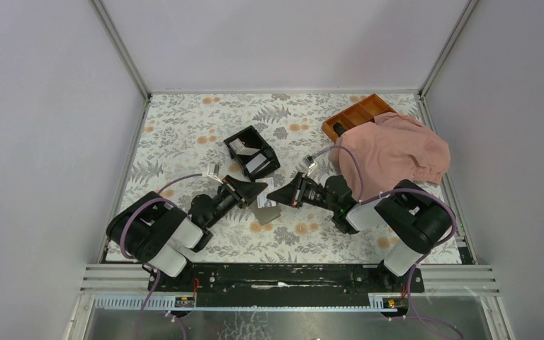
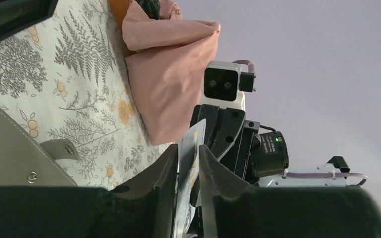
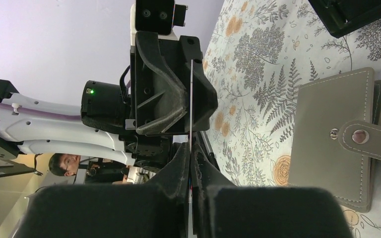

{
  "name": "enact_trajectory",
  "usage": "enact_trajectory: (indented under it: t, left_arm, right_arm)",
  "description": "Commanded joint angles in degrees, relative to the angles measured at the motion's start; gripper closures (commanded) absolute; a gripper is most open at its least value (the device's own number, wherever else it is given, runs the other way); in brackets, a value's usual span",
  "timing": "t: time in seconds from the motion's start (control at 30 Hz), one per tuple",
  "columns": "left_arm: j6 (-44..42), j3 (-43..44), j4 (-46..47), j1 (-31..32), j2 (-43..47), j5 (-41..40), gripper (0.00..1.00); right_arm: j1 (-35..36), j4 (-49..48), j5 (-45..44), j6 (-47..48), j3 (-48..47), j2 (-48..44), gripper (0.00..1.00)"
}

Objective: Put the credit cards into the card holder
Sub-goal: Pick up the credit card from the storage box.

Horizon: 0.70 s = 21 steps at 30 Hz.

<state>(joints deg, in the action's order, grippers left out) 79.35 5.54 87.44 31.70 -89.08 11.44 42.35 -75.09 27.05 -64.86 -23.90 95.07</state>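
A pale credit card (image 2: 192, 144) is held flat in the air between my two grippers, which face each other tip to tip. My right gripper (image 3: 190, 153) is shut on the card (image 3: 191, 99), which shows as a thin line. My left gripper (image 2: 188, 158) has its jaws narrowly apart around the card's other end. The grippers meet above the table's middle, left (image 1: 261, 190) and right (image 1: 275, 195). The grey-taupe card holder (image 1: 264, 213) lies on the table just below them. It is closed, with its snap strap unfastened (image 3: 337, 148). It also shows in the left wrist view (image 2: 5, 148).
A black two-compartment box (image 1: 251, 152) with pale cards in it stands just behind the grippers. A pink cloth (image 1: 393, 152) lies at the right, partly covering an orange-brown divided tray (image 1: 358, 113). The floral tabletop is walled on three sides.
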Motion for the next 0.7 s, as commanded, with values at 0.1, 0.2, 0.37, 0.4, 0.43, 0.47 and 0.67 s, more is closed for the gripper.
enact_trajectory:
  t: [0.1, 0.2, 0.37, 0.4, 0.43, 0.47, 0.67]
  left_arm:
    - [0.05, -2.28, 2.52, -0.79, 1.32, -1.81, 0.61]
    - [-0.36, -3.12, 0.06, -1.22, 3.03, -2.74, 0.58]
    - [-1.70, -5.14, -8.42, -1.82, 8.25, -6.07, 0.55]
    - [-2.16, -5.34, -11.01, -1.80, 9.73, -6.73, 0.55]
    - [-2.85, -5.36, -14.24, -1.82, 11.43, -7.50, 0.55]
    - [-3.52, -5.31, -17.51, -1.82, 13.29, -8.37, 0.55]
    - [-6.95, -5.19, -40.07, -1.57, 26.46, -14.85, 0.63]
  right_arm:
    - [0.19, 5.28, 1.25, 3.79, -2.58, -3.69, 1.00]
    - [0.19, 13.52, 0.23, 7.86, -3.79, -6.87, 1.00]
    - [0.19, 34.20, -3.29, 16.89, -8.34, -12.56, 1.00]
    - [0.19, 38.45, -3.97, 18.76, -9.68, -13.21, 1.00]
    - [0.15, 42.32, -4.52, 20.76, -11.07, -13.44, 1.00]
    - [0.19, 46.19, -5.26, 22.68, -12.48, -13.43, 1.00]
    - [0.19, 60.16, -9.07, 30.73, -18.84, -10.79, 1.00]
